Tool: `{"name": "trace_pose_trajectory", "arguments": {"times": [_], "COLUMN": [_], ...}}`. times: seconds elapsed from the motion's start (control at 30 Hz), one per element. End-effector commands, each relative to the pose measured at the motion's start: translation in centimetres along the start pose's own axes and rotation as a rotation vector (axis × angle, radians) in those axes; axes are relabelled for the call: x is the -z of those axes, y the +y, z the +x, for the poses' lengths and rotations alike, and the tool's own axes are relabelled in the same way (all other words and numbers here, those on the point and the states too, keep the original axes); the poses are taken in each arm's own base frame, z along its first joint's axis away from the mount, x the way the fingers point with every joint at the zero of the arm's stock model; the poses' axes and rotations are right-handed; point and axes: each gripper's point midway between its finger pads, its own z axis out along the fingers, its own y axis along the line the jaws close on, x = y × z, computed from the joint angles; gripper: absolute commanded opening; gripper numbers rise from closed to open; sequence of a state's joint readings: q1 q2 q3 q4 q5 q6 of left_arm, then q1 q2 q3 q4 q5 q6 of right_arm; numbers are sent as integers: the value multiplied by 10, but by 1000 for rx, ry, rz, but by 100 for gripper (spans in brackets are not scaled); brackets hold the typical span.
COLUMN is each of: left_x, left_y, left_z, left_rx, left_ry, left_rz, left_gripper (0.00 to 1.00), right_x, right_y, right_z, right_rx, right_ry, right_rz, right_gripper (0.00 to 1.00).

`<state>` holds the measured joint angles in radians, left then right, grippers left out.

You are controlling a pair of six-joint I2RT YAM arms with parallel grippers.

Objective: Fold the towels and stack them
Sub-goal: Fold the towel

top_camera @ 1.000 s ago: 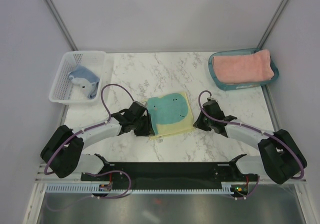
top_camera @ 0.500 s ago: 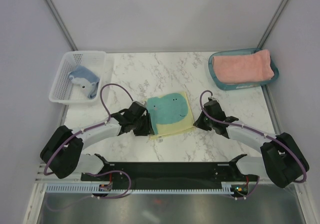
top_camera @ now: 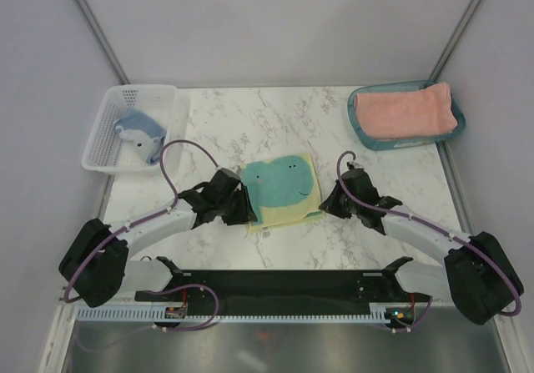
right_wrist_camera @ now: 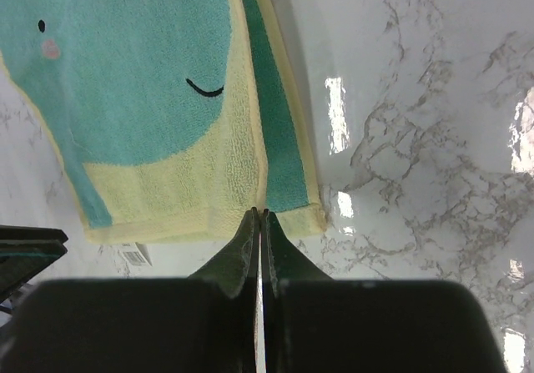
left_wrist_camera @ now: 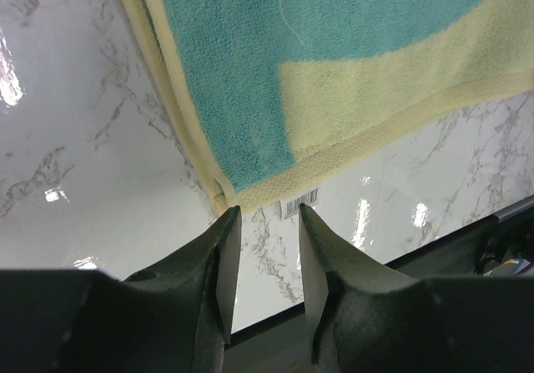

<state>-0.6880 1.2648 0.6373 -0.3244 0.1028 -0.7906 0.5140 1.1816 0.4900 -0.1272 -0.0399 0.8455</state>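
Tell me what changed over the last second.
The right gripper shut at the near edge of the pale-yellow towel; whether it pinches cloth is unclear. The left gripper, open, edged toward that towel's near-left corner. Both elbows swung outward. The pink towel and grey-blue towel stayed put.

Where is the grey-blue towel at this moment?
In the top view the grey-blue towel sits crumpled inside the white basket at the table's far-left corner, well left of the pale-yellow towel at mid-table.
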Motion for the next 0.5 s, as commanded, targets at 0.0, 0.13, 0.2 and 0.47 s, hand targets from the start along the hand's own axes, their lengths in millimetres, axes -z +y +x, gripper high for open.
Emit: {"name": "trace_pose_trajectory", "arguments": {"times": [0.0, 0.13, 0.2, 0.47], "left_x": [0, 0, -2, -6], "left_y": [-1, 3, 4, 11], "left_z": [3, 4, 6, 5], "left_rx": [58, 60, 63, 56], "left_ry": [-15, -13, -5, -12], "left_rz": [12, -1, -6, -48], "left_gripper": [41, 41, 42, 39], "right_x": [4, 4, 3, 1], "right_y": [6, 3, 2, 4], "right_z": [5, 12, 13, 15], "right_rx": [-20, -22, -21, -12], "right_ry": [3, 9, 12, 15], "right_rz": [-33, -33, -30, -31], "right_gripper": [0, 0, 0, 0]}}
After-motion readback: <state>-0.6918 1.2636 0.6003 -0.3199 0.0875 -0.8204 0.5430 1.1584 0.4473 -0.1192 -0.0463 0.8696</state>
